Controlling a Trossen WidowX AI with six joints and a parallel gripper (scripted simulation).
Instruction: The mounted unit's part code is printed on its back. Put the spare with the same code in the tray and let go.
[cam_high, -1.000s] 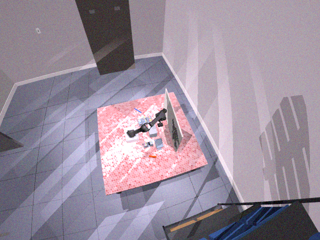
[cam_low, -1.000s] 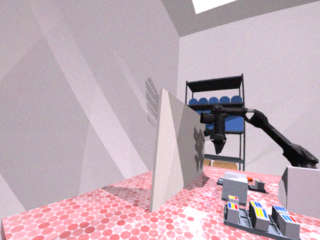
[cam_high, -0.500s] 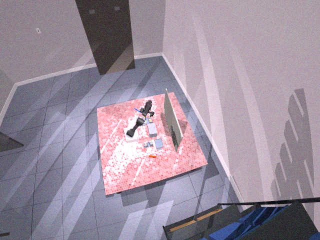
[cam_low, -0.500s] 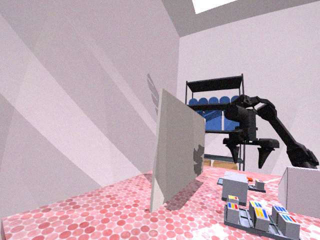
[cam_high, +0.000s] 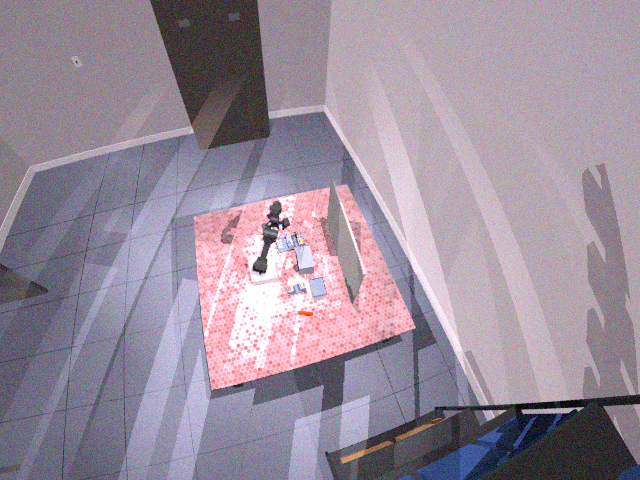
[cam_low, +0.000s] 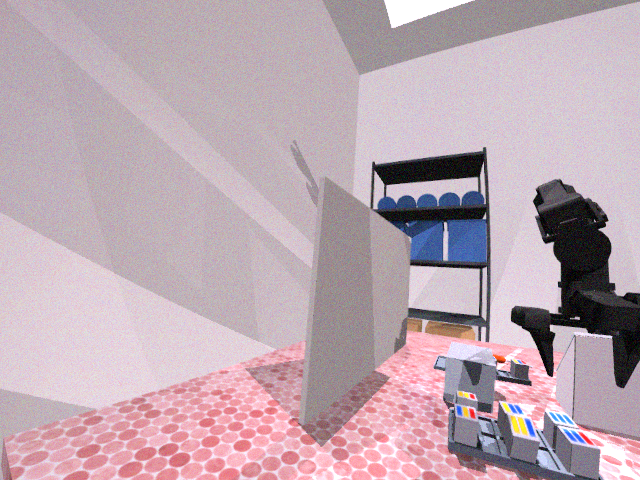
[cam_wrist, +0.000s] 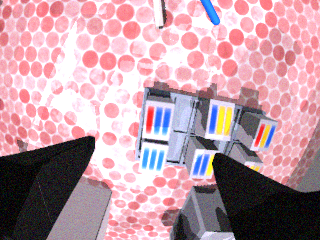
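The spares rack (cam_high: 284, 247) (cam_low: 496, 457) (cam_wrist: 184, 112) holds several grey blocks with striped codes. In the wrist view, one spare (cam_wrist: 159, 120) reads red, blue, blue; another (cam_wrist: 154, 156) has three light-blue stripes. Two more are blue, yellow, yellow (cam_wrist: 220, 120) and red, yellow, blue (cam_wrist: 263, 135). My gripper (cam_low: 585, 379) (cam_wrist: 155, 151) is open and empty, pointing down above the rack; a finger hides part of its right side. The larger grey box (cam_high: 305, 258) (cam_low: 467, 382) (cam_wrist: 210, 215), apparently the mounted unit, shows no code. The flat blue-grey tray (cam_high: 317, 287) holds nothing visible.
An upright grey panel (cam_high: 343, 242) (cam_low: 341, 310) stands beyond the grey box. A smaller rack (cam_high: 296, 289) with blocks is near the tray. An orange-handled tool (cam_high: 305, 313) (cam_low: 498, 358) and a blue stick (cam_wrist: 211, 11) lie on the table. The white arm base (cam_wrist: 82, 210) is close.
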